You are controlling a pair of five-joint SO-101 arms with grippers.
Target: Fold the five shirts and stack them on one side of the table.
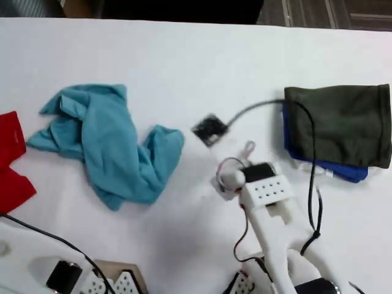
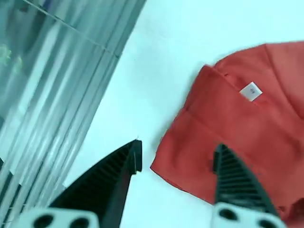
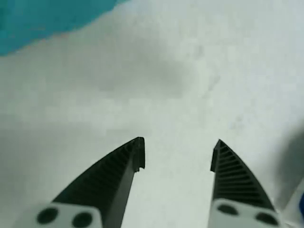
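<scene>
1. Nearest the lens in the left wrist view: left gripper (image 2: 179, 156), fingers spread wide, nothing between them. One fingertip over the edge of the red shirt (image 2: 237, 128), the other over bare white table (image 2: 180, 42).
2. Red shirt: lying on the table with a small white label (image 2: 250, 91) showing, cut off by the picture's edge. In the high view, at the left edge of the table, again only partly seen.
3. Right gripper (image 3: 179, 153): open as well and empty, above bare table. A corner of the teal shirt (image 3: 42, 19) off to one side, cut off.
4. Teal shirt, from the high view: crumpled and unfolded, left of the table's middle, just beside the red shirt. Touching it or not: cannot tell.
5. On the right side of the table: green shirt (image 1: 340, 125), folded, lying on top of a blue shirt (image 1: 331, 166). Blue shirt mostly hidden, only a strip showing past the green one's near and inner edges.
6. Right arm (image 1: 269, 202): white, coming up from the bottom edge between the teal shirt and the stack. Its far end a dark blur, hard to make out. Black cable (image 1: 313, 171) running across the green shirt.
7. Left arm (image 1: 64, 275): at the lower left corner, largely cut off.
8. Past the table's edge in the left wrist view: a grey ribbed surface (image 2: 47, 85), unclear what.
</scene>
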